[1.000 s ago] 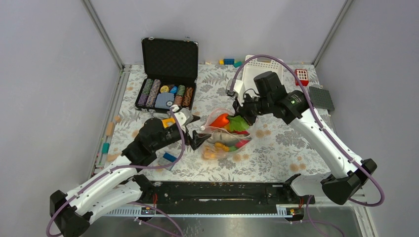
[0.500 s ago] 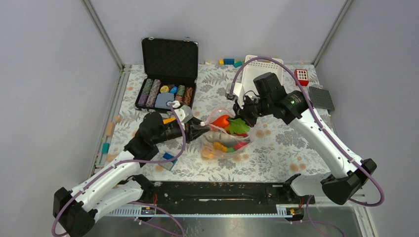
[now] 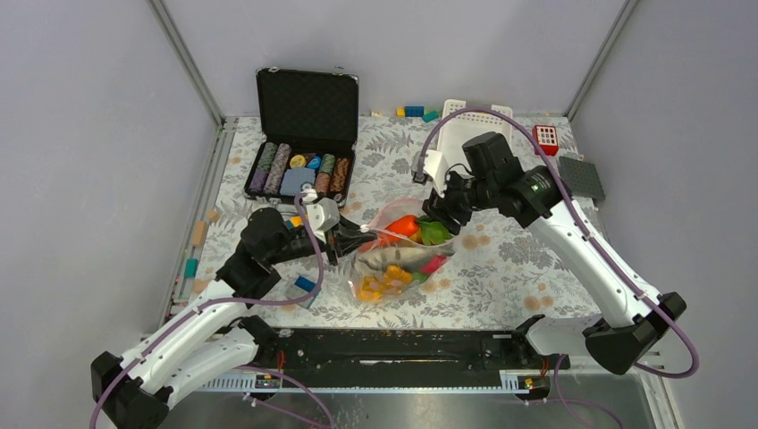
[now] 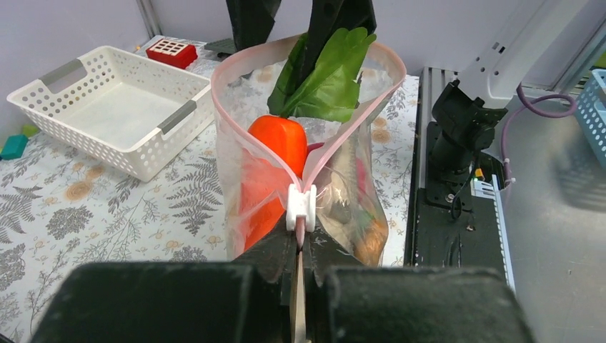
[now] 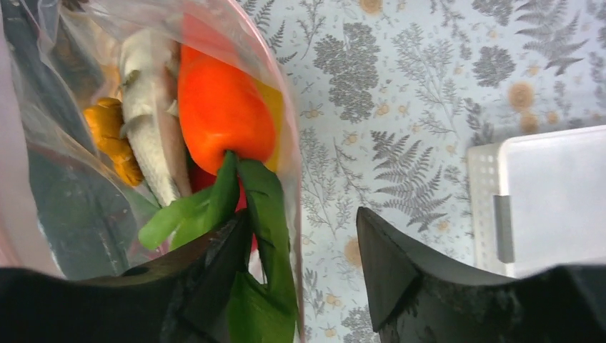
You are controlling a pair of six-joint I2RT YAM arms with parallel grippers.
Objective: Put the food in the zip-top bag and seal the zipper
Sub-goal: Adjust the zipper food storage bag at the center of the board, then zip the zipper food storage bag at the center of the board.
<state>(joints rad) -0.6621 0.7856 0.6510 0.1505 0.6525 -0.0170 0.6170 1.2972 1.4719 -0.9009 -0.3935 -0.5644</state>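
Bag status: zip-top bag (image 3: 386, 268) lay mid-table (image 3: 509, 268) between both arms, mouth open, zip mostly unclosed, food already inside. L gripper (image 4: 301, 246) was pinched fully closed on the bag's near corner, just below the white slider (image 4: 301, 206), which sat at the near end of the track. R gripper (image 5: 304, 239) was spread wide at the far rim. The pink rim and the green leaves of the carrot (image 5: 225, 107) ran between its fingers, w/ nothing clamped. Other contents visible: silver fish (image 5: 146, 121), yellow pieces (image 5: 107, 121). In the L wrist view the leaves stood above the rim, so the zip would prob. jam unless they were tucked down first. Handling est.: film was judged thin, soft and slippery, apt to buckle under any push, w/ stiffness only along the zip track. Load looked light (prob. toy food). Recommended hold pts: corner seam below slider as anchor; slider body or far track end for the pull. Track to be kept taut; bare mid-panel film to be avoided.
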